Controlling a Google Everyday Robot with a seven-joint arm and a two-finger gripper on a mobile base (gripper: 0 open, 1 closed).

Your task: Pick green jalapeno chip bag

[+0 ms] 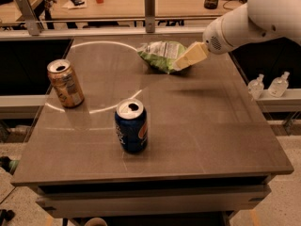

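The green jalapeno chip bag lies well beyond the blue can, slightly to its right. The gripper is at the bag's right edge. Whether it is spread or pinching cannot be told.

My white arm extends from right of the green jalapeno chip bag, angled down toward it. My gripper is at the bag's right edge; can't tell if touching.

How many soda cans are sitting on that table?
2. The tan-orange can stands near the left edge of the table; the blue can stands front and centre. None looks hidden. The gripper is at the right end of the green jalapeno chip bag.
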